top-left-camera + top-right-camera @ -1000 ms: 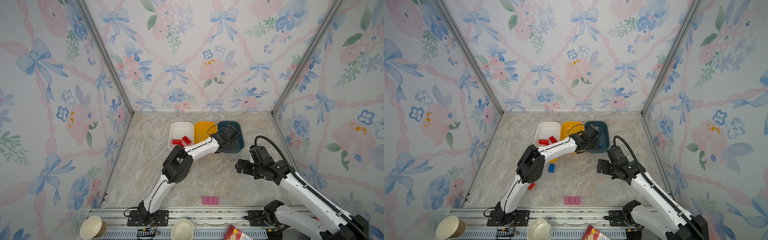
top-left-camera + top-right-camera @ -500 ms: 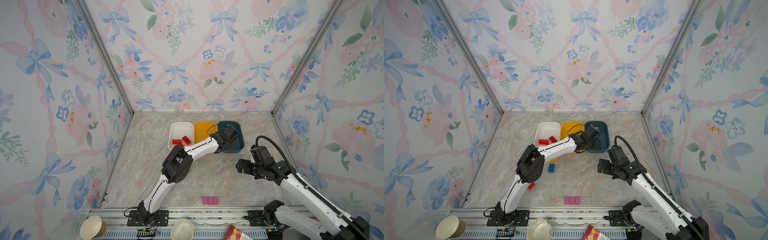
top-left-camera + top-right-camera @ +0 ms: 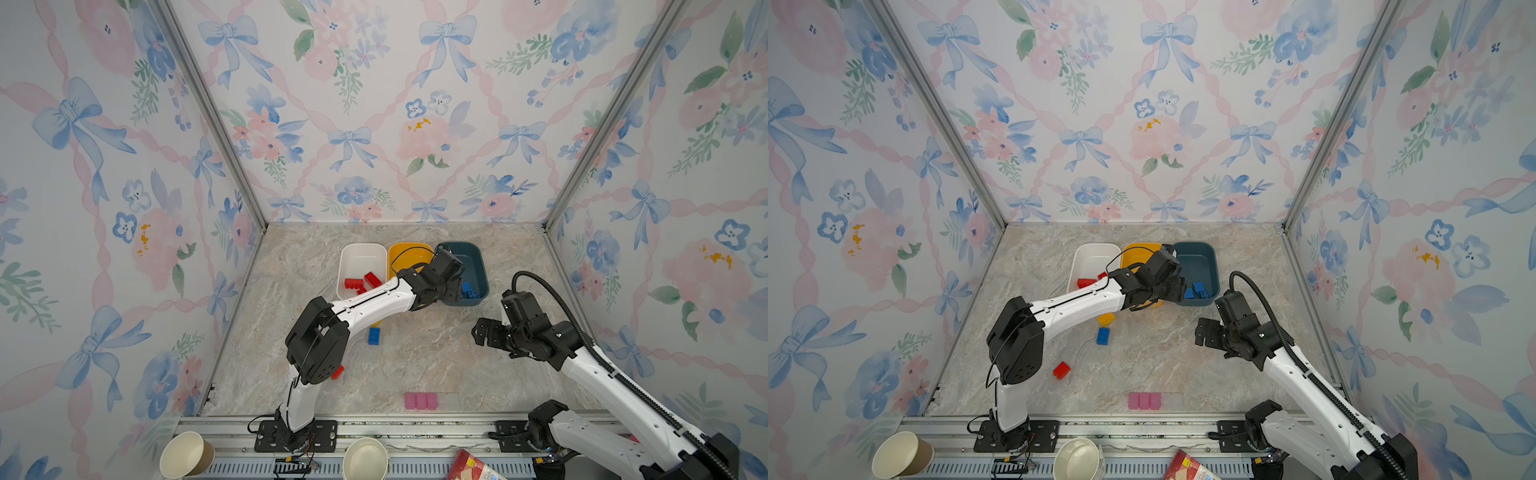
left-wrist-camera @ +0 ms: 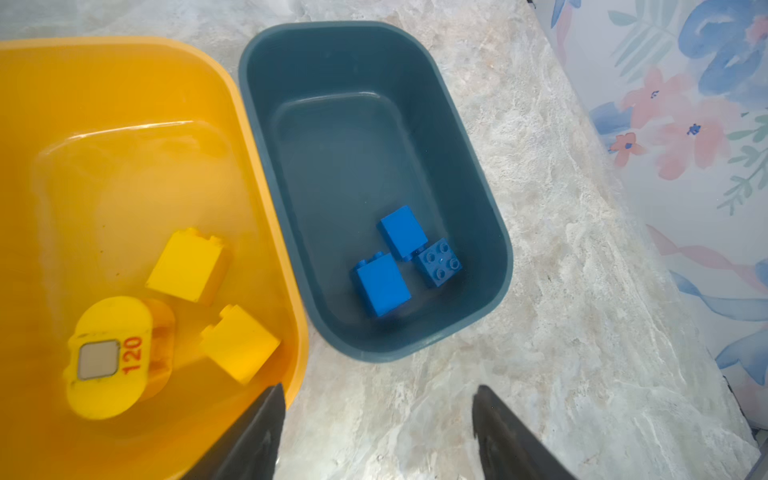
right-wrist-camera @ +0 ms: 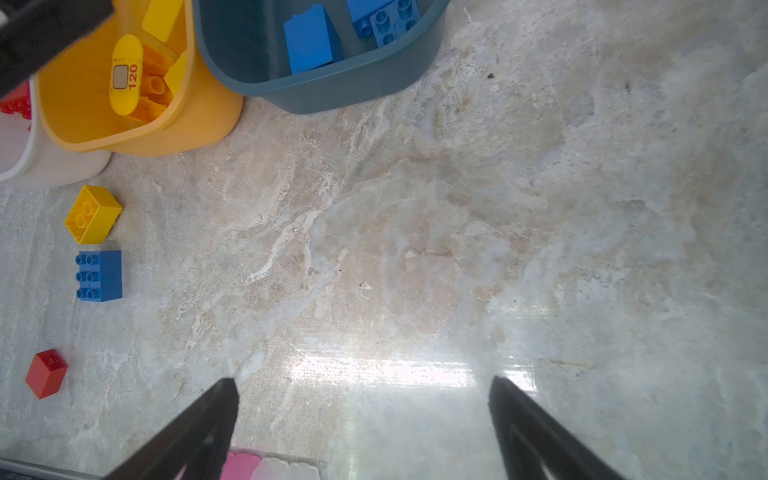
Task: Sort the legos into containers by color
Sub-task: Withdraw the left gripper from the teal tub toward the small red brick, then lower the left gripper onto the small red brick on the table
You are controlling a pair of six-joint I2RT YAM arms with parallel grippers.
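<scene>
Left hand (image 4: 377,390) hangs over the near ends of the yellow tub (image 4: 124,95) and the teal tub (image 4: 332,137), fingers spread wide, nothing between them. Three blue bricks (image 4: 401,232) sit bunched at the teal tub's near end, and a few yellow bricks (image 4: 187,262) lie in the yellow one. Red bricks (image 3: 360,283) are in the white tub (image 3: 361,257). Loose on the table (image 5: 457,228) in front of the tubs: a yellow brick (image 5: 93,214), a blue brick (image 5: 99,275) just beside it, and a red brick (image 5: 46,373) further out. Right hand (image 5: 362,381) is wide open too, empty, hovering over bare table well apart from those bricks. Pink strip (image 3: 420,401) lies near the front edge.
</scene>
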